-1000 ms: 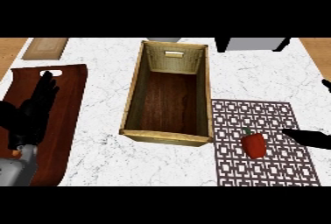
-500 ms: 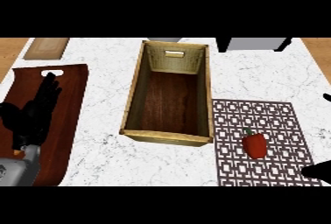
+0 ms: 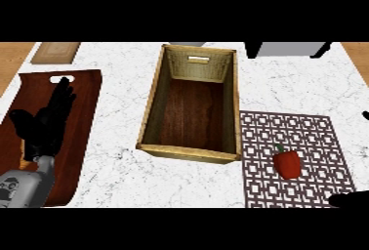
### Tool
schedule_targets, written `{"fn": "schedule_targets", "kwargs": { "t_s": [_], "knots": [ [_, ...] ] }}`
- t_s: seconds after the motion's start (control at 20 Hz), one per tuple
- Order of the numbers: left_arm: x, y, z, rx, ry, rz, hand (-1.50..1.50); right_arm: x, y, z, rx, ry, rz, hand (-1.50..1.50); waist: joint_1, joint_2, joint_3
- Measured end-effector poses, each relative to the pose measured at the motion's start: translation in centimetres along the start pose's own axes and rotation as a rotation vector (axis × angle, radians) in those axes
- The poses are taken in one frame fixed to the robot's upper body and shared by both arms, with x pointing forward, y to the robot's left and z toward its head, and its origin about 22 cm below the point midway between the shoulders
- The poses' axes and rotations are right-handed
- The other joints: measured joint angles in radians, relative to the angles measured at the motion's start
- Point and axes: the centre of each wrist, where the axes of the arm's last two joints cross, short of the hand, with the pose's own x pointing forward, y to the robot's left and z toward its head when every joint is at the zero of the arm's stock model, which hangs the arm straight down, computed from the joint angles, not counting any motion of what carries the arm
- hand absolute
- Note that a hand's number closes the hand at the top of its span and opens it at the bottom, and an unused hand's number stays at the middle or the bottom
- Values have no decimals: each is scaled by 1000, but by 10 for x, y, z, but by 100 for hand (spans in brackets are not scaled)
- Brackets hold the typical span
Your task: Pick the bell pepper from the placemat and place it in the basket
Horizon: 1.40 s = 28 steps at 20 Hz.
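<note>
The pepper [image 3: 287, 164] lies on the placemat [image 3: 317, 131], in its near half and toward the middle, with nothing touching it. Its long axis runs near to far, with the green stem pointing away and slightly left, toward the basket [image 3: 189, 153]. The basket stands just left of the placemat on the counter [image 3: 115, 161]. Only a dark sliver of the right hand [image 3: 350, 200] shows at the placemat's near right corner, so its state cannot be told. The left hand [image 3: 47, 126] rests released, fingers straight, over the board [image 3: 85, 97] at far left.
</note>
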Motion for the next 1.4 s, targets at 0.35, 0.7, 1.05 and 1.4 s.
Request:
{"fn": "schedule_targets", "kwargs": {
  "t_s": [0.35, 0.7, 1.05, 1.4],
  "knots": [
    [4, 2, 6, -4, -6, 4, 0, -20, 38, -11, 2, -6, -36, -150, 5, 0, 1],
    [4, 4, 3, -2, -1, 7, 0, -37, 73, -11, -32, -44, -41, -150, 4, 1, 1],
    [3, 8, 3, 3, 0, 9, 0, -42, 87, -18, -68, -65, -36, -150, 5, 1, 1],
    [2, 9, 0, -2, 2, 3, 0, -48, 108, -23, -74, -85, -54, -150, 5, 1, 1]
  ]
}}
